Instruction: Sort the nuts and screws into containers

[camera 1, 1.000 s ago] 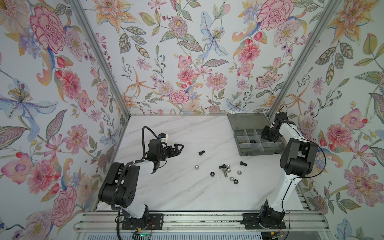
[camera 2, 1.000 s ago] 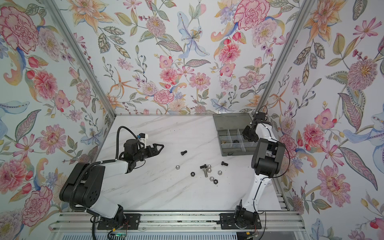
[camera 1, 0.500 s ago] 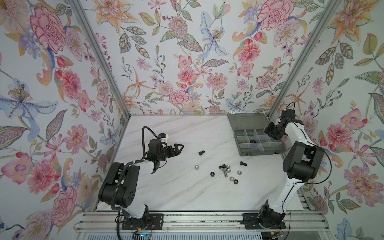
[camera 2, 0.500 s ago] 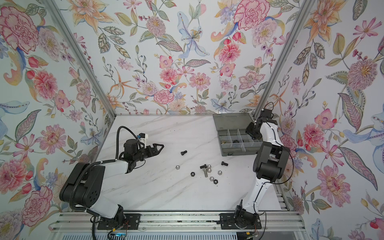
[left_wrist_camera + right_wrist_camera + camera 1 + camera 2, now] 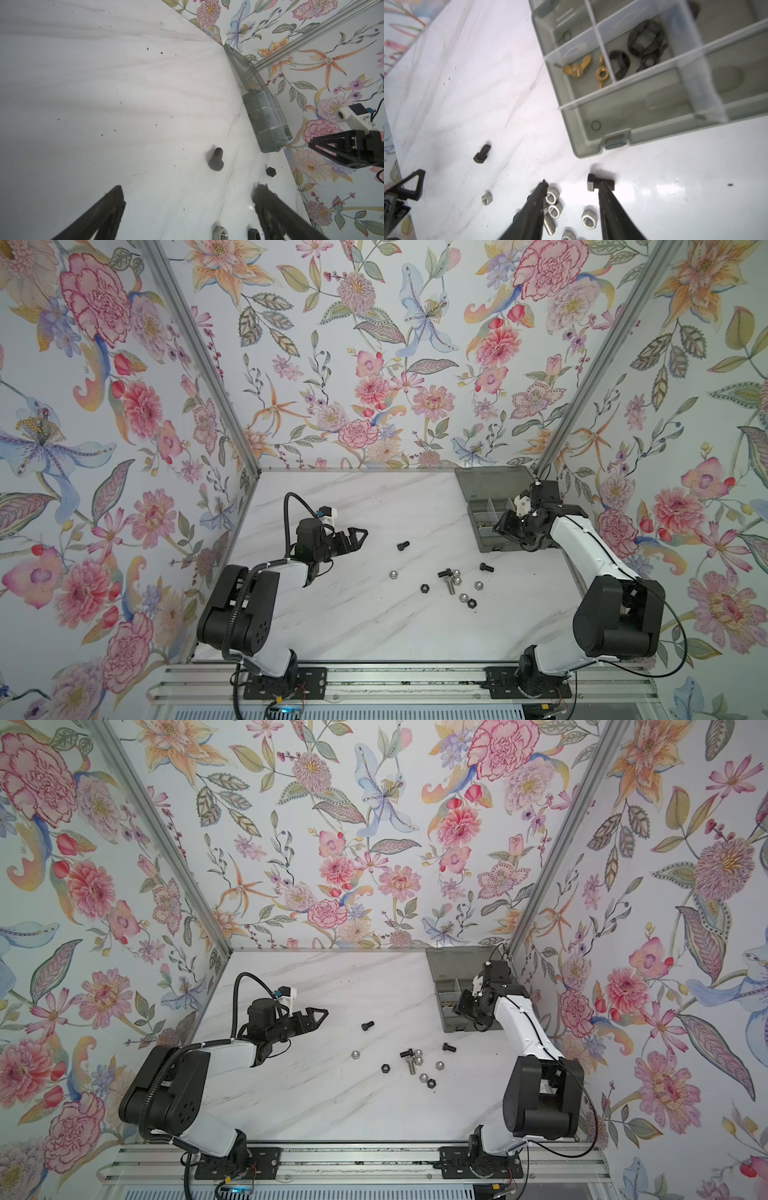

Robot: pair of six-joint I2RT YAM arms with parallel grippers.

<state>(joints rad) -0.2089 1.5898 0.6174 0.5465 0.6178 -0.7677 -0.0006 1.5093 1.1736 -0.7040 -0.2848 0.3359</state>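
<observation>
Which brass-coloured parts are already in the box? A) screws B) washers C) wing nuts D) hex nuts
C: the right wrist view shows two brass wing nuts lying in one cell of the box, beside the cell with the black wing nuts.

Right tool swung across organiser box (leftward, toward front edge).

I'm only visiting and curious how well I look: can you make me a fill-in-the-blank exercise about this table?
The grey organiser box has its lid ____. Next to the brass wing nuts, the neighbouring cell holds wing nuts coloured ____. The longest loose screw on the table is coloured ____. Missing: open; black; silver.
</observation>
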